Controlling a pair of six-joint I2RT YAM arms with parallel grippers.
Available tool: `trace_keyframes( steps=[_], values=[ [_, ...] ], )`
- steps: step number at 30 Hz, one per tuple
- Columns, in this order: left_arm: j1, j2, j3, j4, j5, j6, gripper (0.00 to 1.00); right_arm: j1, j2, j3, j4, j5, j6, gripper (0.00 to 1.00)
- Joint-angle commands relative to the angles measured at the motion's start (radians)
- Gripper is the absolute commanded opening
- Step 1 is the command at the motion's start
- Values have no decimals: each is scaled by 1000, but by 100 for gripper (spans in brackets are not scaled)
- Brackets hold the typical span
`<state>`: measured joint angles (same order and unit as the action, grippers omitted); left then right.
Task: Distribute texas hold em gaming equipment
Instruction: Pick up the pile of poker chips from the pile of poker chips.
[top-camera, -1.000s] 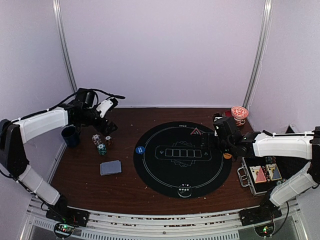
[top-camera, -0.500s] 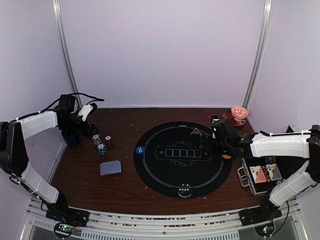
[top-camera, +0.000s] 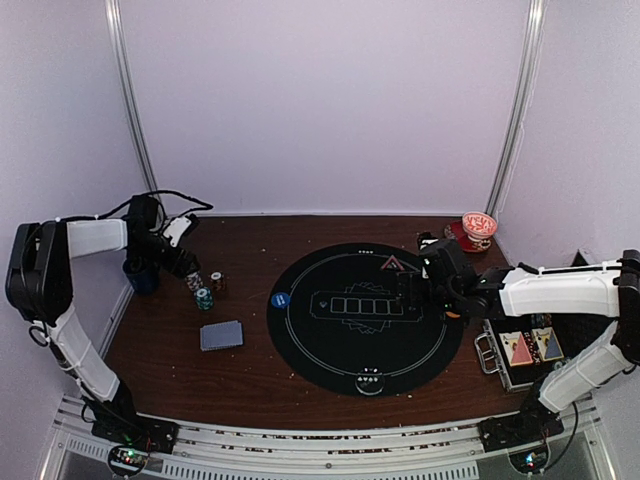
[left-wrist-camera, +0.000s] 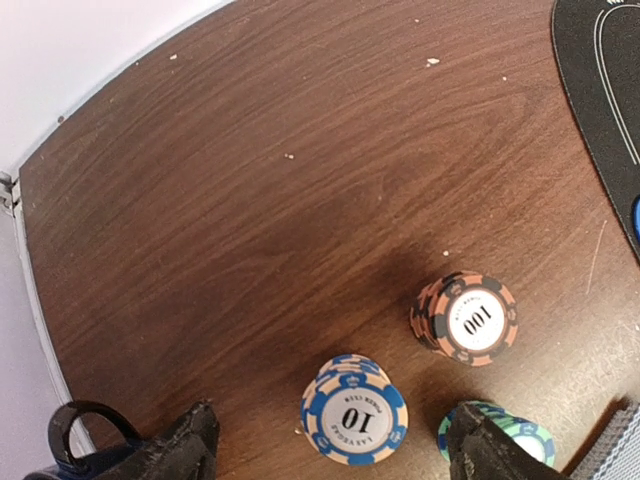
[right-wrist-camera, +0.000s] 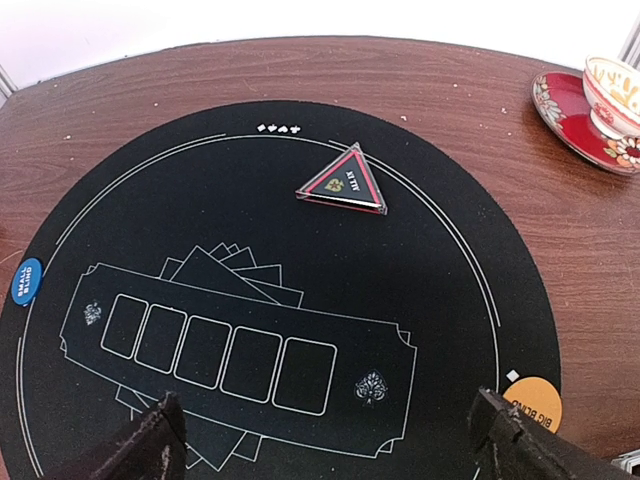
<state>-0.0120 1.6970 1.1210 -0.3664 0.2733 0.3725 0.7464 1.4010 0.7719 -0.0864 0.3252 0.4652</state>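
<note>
Three small chip stacks stand left of the black mat (top-camera: 330, 345): a blue one (left-wrist-camera: 355, 412), a red-and-black one (left-wrist-camera: 466, 318) and a teal one (left-wrist-camera: 522, 437), partly behind my finger. My left gripper (left-wrist-camera: 335, 455) hovers open over them, the blue stack (top-camera: 193, 281) lying between its fingers without touching either. A grey-blue deck of cards (top-camera: 221, 335) lies nearer me. On the mat are a red triangle marker (right-wrist-camera: 346, 183), a blue disc (right-wrist-camera: 27, 280) and an orange disc (right-wrist-camera: 535, 402). My right gripper (right-wrist-camera: 330, 445) hangs open above the mat's right side, empty.
A dark blue mug (top-camera: 140, 272) stands just left of the chips, its handle (left-wrist-camera: 85, 430) beside my left finger. A red-patterned cup and saucer (top-camera: 479, 228) sit at the back right. A small metal case (top-camera: 525, 350) lies open on the right.
My left arm has swung back towards the left and down over the chip stacks, its jaws a little narrower. The right gripper has crept slightly left over the mat.
</note>
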Motion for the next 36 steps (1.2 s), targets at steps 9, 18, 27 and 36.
trace_keyframes(
  steps=[9, 18, 27, 36],
  values=[
    [9, 69, 25, 35, 27, -19, 78, 13, -7, 14, -10, 53, -12, 100],
    [9, 96, 20, 40, 16, -20, 74, 16, -4, 14, -12, 59, -13, 100],
    [9, 113, 22, 45, 12, -20, 65, 19, -5, 16, -12, 63, -13, 100],
    [10, 118, 16, 44, 12, -20, 59, 21, -3, 17, -16, 67, -14, 100]
  ],
)
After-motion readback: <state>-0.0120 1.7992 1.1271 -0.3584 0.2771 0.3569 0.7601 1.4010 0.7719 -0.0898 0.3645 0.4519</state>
